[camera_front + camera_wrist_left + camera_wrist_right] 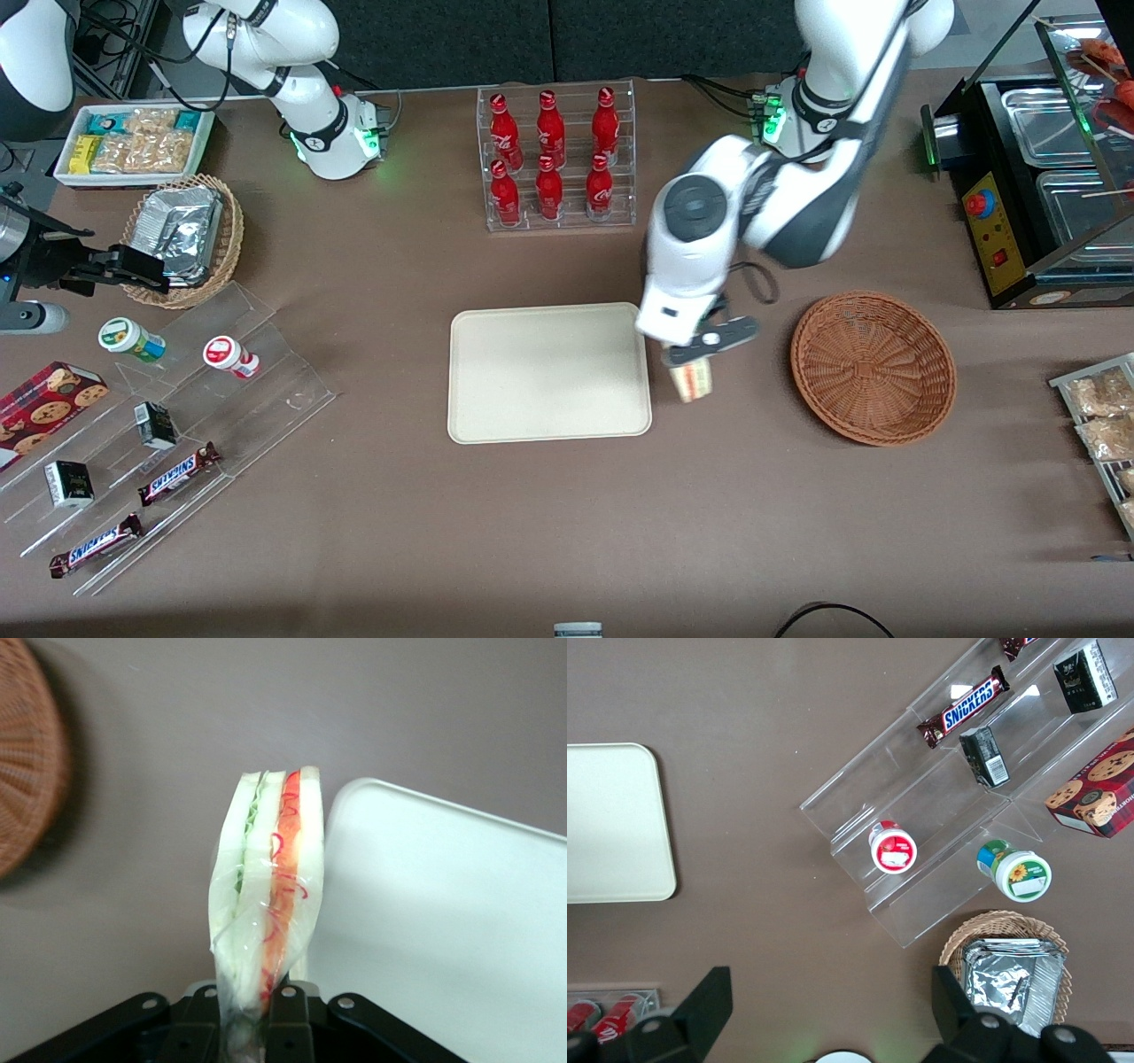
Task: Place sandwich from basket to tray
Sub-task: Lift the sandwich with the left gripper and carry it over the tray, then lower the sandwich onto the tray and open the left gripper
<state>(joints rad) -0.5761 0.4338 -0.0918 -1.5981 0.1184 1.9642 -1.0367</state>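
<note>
My left gripper point(694, 361) hangs above the table between the tray and the basket, shut on the sandwich point(692, 381). The sandwich point(266, 895) is a plastic-wrapped wedge of pale bread with green and red-orange layers, pinched at its narrow end between the gripper point(252, 1028) fingers. The cream-white tray point(549, 372) lies bare, its edge point(443, 904) just beside the sandwich. The reddish-brown woven basket point(873, 368) sits toward the working arm's end with nothing in it; its rim point(27, 771) shows in the wrist view.
A clear rack of red bottles point(556, 159) stands farther from the front camera than the tray. A tan basket of foil packets point(182, 235), an acrylic snack stand point(159, 443) and a snack box point(133, 142) lie toward the parked arm's end. A food warmer point(1045, 177) stands near the reddish-brown basket.
</note>
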